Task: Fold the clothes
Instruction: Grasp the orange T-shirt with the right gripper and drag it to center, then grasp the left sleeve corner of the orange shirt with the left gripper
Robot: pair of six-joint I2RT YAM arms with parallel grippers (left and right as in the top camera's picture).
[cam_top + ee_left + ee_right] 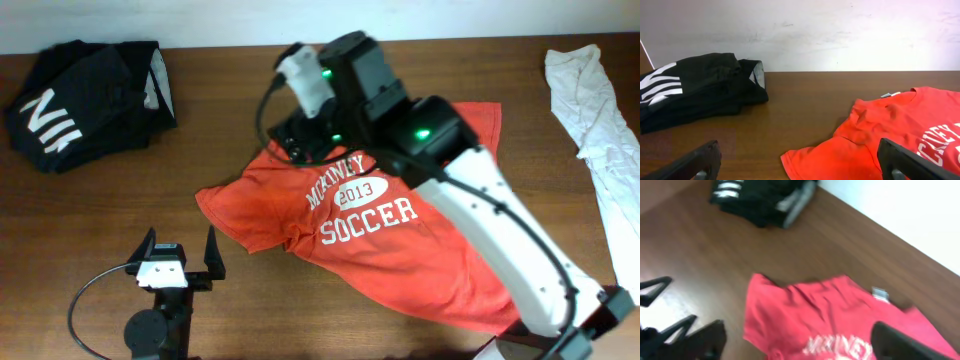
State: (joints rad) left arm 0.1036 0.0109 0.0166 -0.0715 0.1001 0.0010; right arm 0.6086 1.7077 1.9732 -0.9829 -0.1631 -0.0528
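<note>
The red-orange soccer T-shirt lay rumpled. The left gripper (just beside its sleeve) and the right gripper above it both had fingers spread apart.

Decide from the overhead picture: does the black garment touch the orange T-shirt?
No, the black garment lies apart at the left, with a stretch of bare table between it and the orange T-shirt.
</note>
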